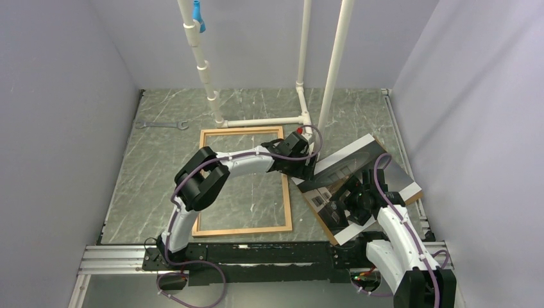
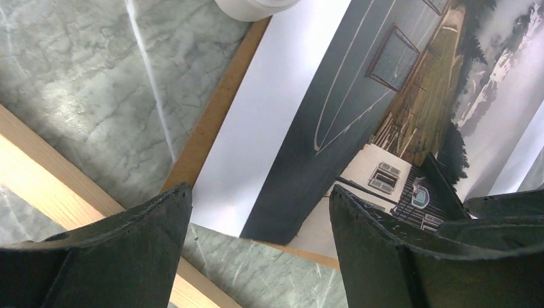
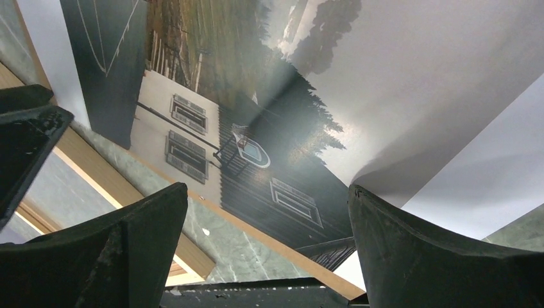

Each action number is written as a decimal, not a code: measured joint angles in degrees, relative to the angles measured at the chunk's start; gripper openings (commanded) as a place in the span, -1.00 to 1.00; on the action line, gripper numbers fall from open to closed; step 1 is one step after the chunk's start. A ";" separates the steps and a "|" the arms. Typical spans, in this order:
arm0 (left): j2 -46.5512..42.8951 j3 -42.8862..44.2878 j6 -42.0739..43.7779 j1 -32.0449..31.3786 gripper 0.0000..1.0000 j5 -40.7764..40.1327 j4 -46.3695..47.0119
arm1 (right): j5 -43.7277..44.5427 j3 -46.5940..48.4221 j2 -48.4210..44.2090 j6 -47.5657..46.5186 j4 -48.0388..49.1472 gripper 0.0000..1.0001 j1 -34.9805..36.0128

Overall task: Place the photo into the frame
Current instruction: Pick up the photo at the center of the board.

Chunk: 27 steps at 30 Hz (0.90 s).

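Note:
The frame (image 1: 287,204) of light wooden strips lies flat on the marbled table, left of centre. To its right, at an angle, the photo (image 1: 359,157) lies picture side up on a brown backing panel (image 1: 414,192). My left gripper (image 1: 306,169) hovers open at the photo's left corner. In the left wrist view that corner of the photo (image 2: 301,167) shows between the fingers, with a frame strip (image 2: 45,183) below left. My right gripper (image 1: 338,208) stands open over the photo's near part, above the printed white house (image 3: 179,135). Nothing is held by either gripper (image 2: 260,224) (image 3: 269,218).
A white pipe structure (image 1: 263,121) stands behind the frame, with uprights rising to the back wall. A wrench (image 1: 161,125) lies at the back left. Grey walls close in both sides. A metal rail (image 1: 122,256) runs along the near edge.

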 measured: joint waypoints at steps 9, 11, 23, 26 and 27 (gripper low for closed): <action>0.04 -0.66 -1.29 -1.46 0.63 2.71 1.31 | -0.83 -0.02 0.07 -0.04 0.44 0.93 0.00; -0.13 -1.79 -2.38 -1.36 0.63 4.04 3.43 | -0.87 -0.02 0.07 -0.07 0.44 0.92 0.00; -5.38 -20.83 -18.88 0.76 0.63 17.07 31.12 | -1.18 -0.02 -0.79 -0.11 0.39 0.92 0.00; -5.44 -23.37 -22.69 1.22 0.64 18.88 36.44 | -1.18 -0.02 -1.29 -0.13 0.39 0.92 0.00; -5.55 -23.91 -23.61 1.31 0.64 19.17 37.53 | -1.18 -0.02 -1.40 -0.13 0.39 0.92 0.00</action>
